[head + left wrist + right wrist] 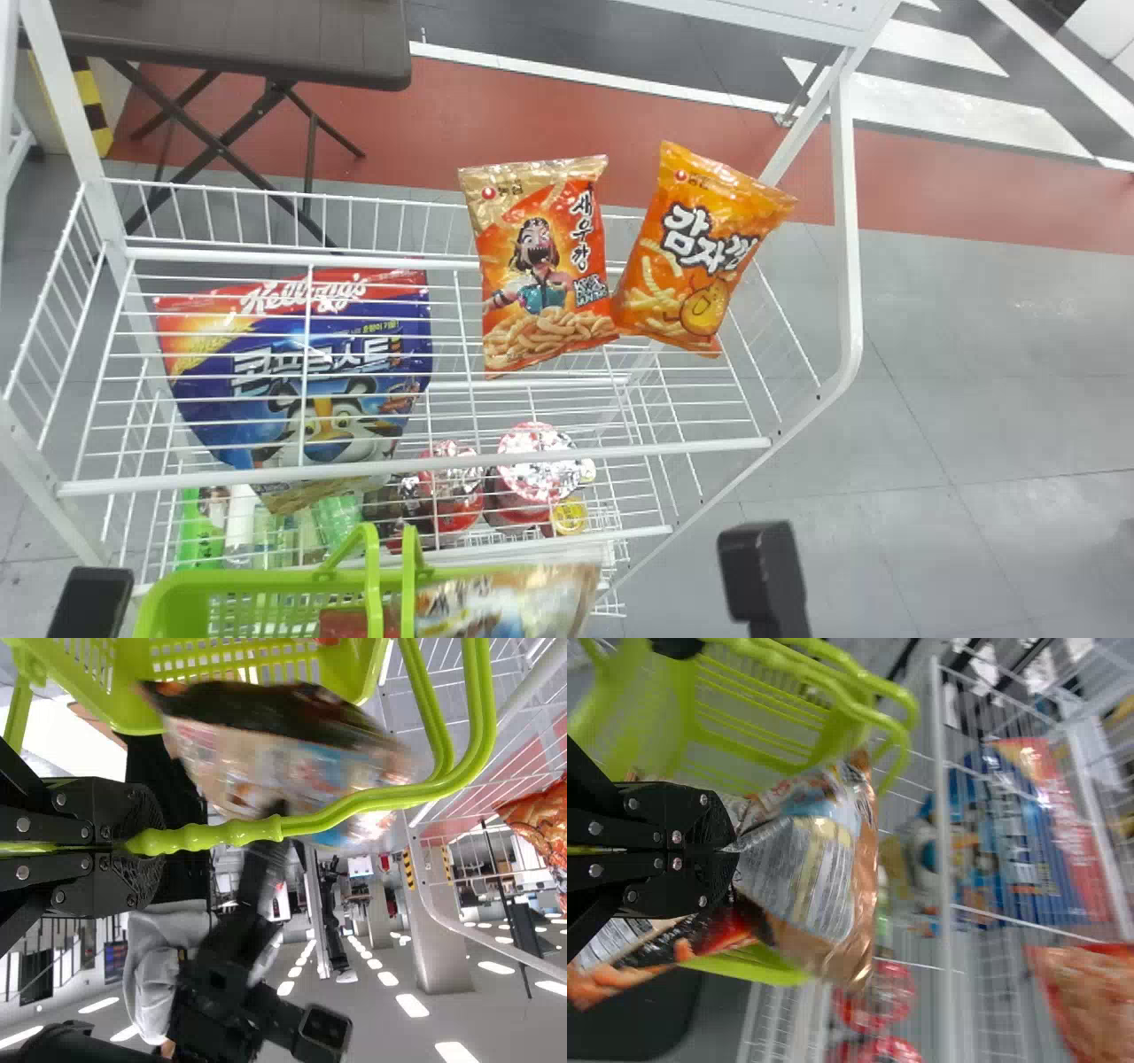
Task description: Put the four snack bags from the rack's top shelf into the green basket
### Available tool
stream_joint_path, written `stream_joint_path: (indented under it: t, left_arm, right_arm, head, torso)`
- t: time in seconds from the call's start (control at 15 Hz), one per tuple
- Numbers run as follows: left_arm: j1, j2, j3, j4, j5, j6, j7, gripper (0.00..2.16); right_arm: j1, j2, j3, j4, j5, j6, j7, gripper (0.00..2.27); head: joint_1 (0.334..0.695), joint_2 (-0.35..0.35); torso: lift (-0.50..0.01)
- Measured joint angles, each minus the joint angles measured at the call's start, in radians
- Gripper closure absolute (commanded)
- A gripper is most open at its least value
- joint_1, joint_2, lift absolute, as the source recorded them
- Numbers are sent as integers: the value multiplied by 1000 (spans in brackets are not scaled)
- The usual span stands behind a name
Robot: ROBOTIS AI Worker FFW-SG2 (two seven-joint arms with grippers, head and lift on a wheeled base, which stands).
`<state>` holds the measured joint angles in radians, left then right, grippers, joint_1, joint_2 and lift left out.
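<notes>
Close up, the right hand [757,567] pinches a snack bag [509,602] by its crinkled edge, right by the green basket [190,587], whose handle [213,835] the left hand [89,602] grips shut; there's a red bag [341,623] inside, and an orange-red bag [549,266] and an orange bag [691,257] on the rack's top shelf [399,466].

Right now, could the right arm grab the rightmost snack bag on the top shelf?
Probably not: the right gripper is shut on another snack bag. With that let go, it likely could, since the rightmost bag has its upper part uncovered.
</notes>
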<state>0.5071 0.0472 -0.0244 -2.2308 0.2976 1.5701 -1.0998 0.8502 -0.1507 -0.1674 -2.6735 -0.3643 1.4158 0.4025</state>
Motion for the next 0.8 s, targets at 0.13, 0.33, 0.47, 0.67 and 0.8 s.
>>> stream_joint_path:
  t: [0.13, 0.33, 0.47, 0.67, 0.8]
  left_arm:
    - [4, 0, -3, -5, 0, 0, 0, 2145]
    - [5, 0, -25, -9, -4, 0, 3, 2145]
    - [7, 0, -37, -12, -14, 0, 3, 2145]
    - [8, 1, -42, -13, -17, 0, 10, 2145]
    - [7, 1, -42, -13, -17, 0, 10, 2145]
  right_arm:
    - [-15, -4, 68, 55, 2, -2, -3, 1953]
    - [-36, -4, 173, 118, 35, -155, -32, 1953]
    - [-69, -4, 242, 162, 52, -201, -51, 1953]
    - [-107, -4, 327, 224, 58, -202, -53, 1322]
    - [-114, -8, 346, 235, 73, -196, -53, -2]
  head:
    - [695, -350]
    - [695, -350]
    - [695, -350]
    - [695, -236]
    - [695, -216]
  torso:
    - [0]
    - [0]
    - [0]
    - [0]
    - [0]
